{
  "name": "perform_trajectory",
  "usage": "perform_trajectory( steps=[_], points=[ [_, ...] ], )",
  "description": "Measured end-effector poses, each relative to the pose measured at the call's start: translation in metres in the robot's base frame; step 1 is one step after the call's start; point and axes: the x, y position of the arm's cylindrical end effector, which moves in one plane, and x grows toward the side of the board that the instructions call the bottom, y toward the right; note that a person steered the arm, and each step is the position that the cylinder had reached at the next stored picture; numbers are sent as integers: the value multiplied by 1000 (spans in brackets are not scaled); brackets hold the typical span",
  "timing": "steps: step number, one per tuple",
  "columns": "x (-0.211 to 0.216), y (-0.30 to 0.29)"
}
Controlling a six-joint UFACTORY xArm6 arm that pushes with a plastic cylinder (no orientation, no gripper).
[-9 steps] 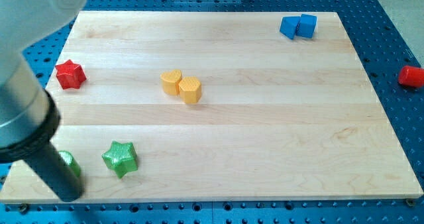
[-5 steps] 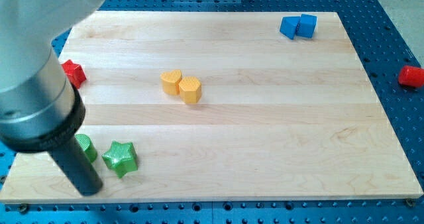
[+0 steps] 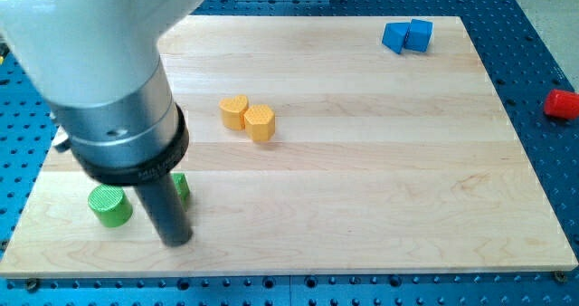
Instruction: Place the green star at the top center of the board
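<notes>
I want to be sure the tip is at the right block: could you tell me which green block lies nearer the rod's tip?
The green star, mostly hidden behind the rod just above my tip. The green cylinder stands apart, further toward the view's left.

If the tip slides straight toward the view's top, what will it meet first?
Most likely the green block, mostly hidden behind the rod just above my tip; its shape cannot be made out. The green cylinder lies aside, to the view's left.
</notes>
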Motion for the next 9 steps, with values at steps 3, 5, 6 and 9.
perform_trajectory(
  steps=[3, 5, 6, 9],
  points=[
    [-7, -10],
    [-117, -2],
    [-200, 4],
    [-262, -27]
  ],
)
